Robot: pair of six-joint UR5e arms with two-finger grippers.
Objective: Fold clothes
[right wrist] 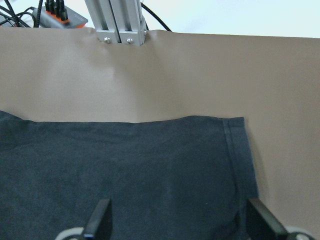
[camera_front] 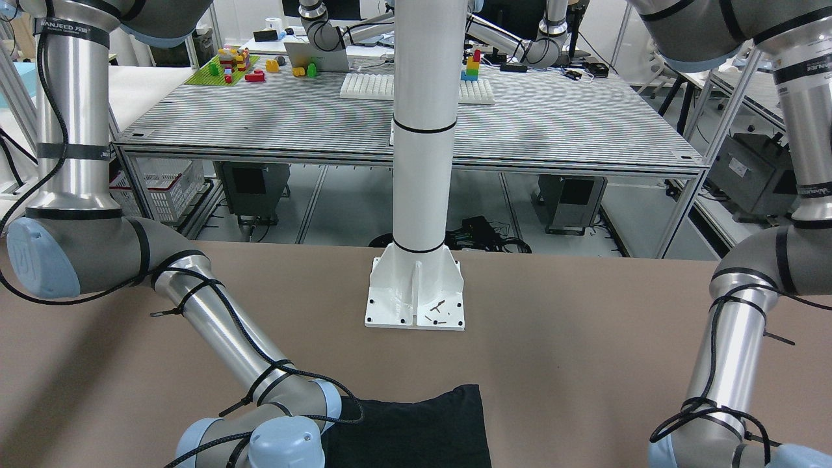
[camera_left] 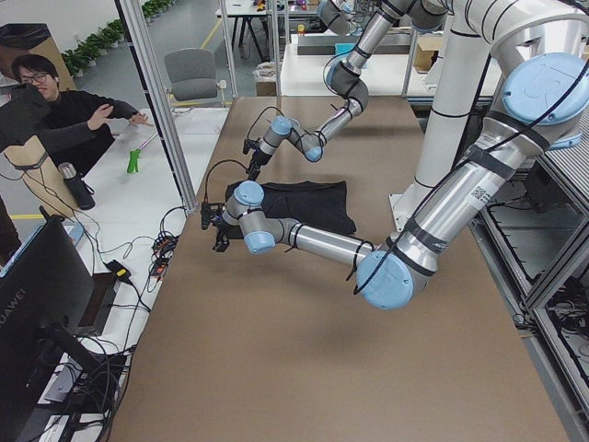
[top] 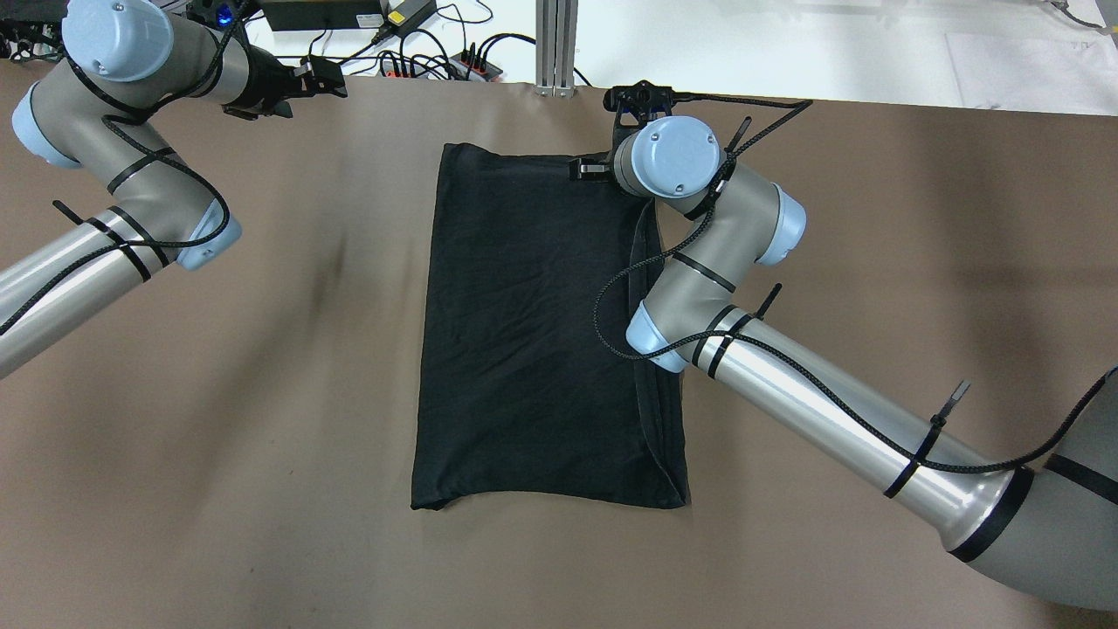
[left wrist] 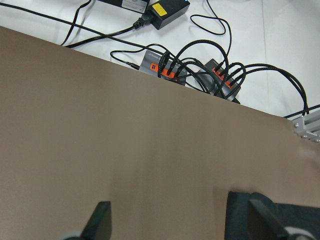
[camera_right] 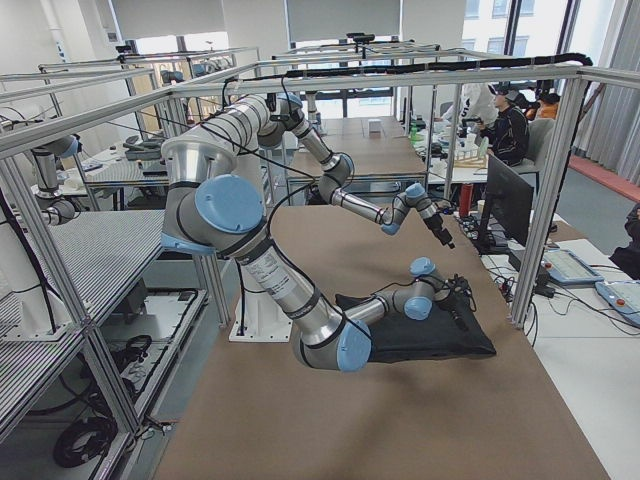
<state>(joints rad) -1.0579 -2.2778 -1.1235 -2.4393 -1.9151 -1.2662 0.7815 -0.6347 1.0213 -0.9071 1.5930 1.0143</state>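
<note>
**Overhead exterior view: T-shirt (top: 524, 332) narrowed lengthwise, end-to-end folding judged left**

At the far left, the left gripper (left wrist: 177, 222) is held over bare table (top: 262, 393), well apart from the garment. Its jaws are spread and nothing is held between them. In the middle of the table the T-shirt is laid flat as a long rectangle running near to far. Its sides are turned in, the print is hidden, and layered edges are seen along its right side. At the far right corner of the cloth the right gripper (right wrist: 180, 222) is poised, jaws spread, nothing pinched. The side folds are judged done.
</note>
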